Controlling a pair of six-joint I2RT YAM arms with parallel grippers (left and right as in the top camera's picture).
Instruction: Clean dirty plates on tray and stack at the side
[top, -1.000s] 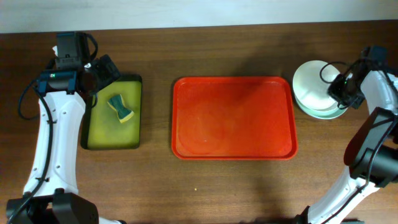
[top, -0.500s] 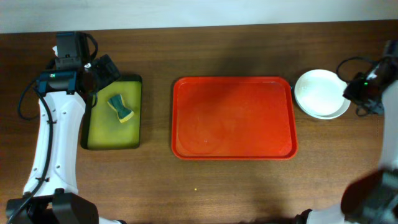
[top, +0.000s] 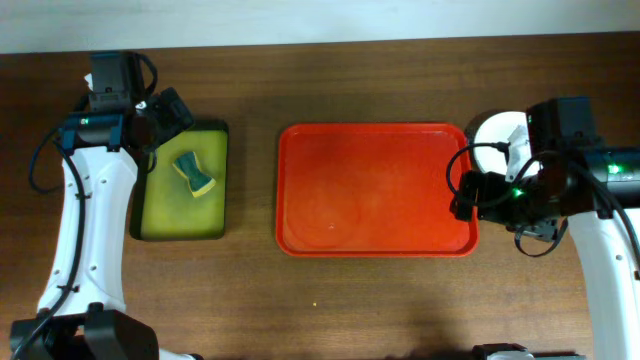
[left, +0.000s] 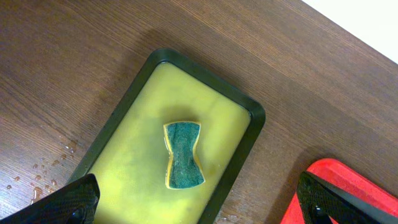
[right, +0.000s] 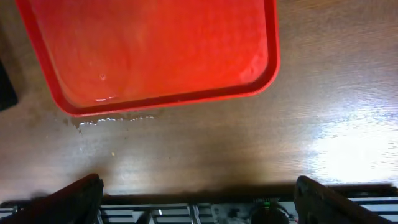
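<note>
The left gripper (left: 199, 206) and right gripper (right: 199, 200) were spread wide and empty; the big red plastic tray (right: 155, 50) was seen just ahead of the right.

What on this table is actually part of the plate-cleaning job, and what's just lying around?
Part of the job:
- red tray, no plates on it
- plates beside it, partly hidden

Lying idle:
- sponge, probably the cleaning tool, untouched
- black-rimmed tray it lies in
- water drops on the wood
</note>
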